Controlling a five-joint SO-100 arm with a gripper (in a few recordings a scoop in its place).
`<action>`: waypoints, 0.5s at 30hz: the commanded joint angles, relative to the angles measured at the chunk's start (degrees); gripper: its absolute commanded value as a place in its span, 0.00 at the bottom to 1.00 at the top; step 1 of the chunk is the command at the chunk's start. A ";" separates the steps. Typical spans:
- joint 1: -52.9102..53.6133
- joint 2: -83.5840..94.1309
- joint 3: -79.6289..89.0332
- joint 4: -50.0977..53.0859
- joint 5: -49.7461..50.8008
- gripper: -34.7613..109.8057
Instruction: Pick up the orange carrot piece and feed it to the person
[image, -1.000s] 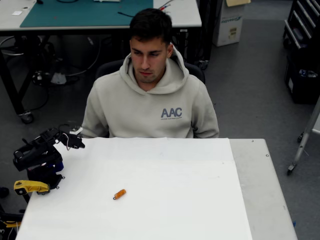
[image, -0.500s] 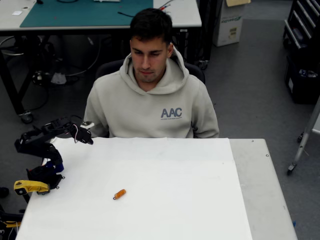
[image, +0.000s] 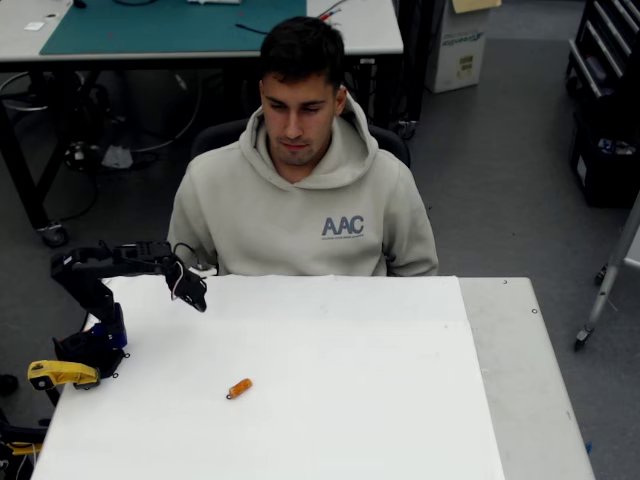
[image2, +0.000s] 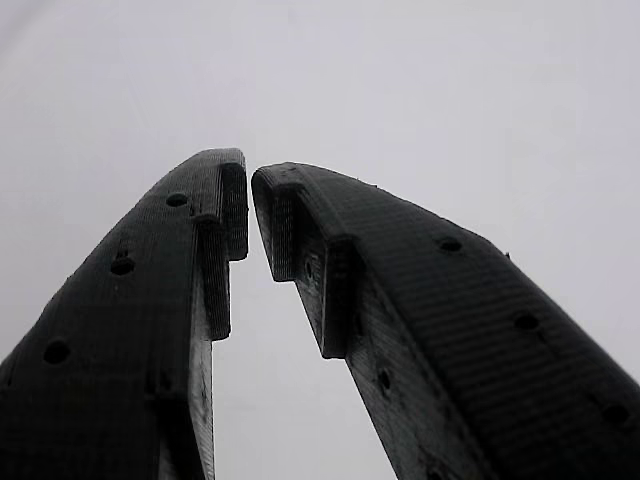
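Swinging out from the table's left edge since a second ago, the black robot arm now reaches its black two-finger gripper (image: 196, 296) over the far-left corner of the white rectangular table (image: 380, 400), overhead view. One small bright orange carrot piece (image: 239, 387) lies flat on the tabletop, well apart from the fingers, nearer the camera and slightly to their right. One person (image: 300, 190) in a light beige hoodie printed "AAC" sits behind the table's far edge, head bowed toward the surface. One yellow plastic clamp part (image: 60, 373) sits at the arm's base, by the left edge.

Wrist view: two dark ribbed fingers (image2: 130, 330) converge at their tips, a thin sliver of pale background between them, nothing held. Behind them is plain pale surface.
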 joint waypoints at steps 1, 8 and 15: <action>5.27 -1.41 -5.10 0.53 -4.92 0.22; 14.24 -7.73 -10.99 0.53 -11.69 0.22; 21.01 -14.24 -18.46 0.53 -16.00 0.22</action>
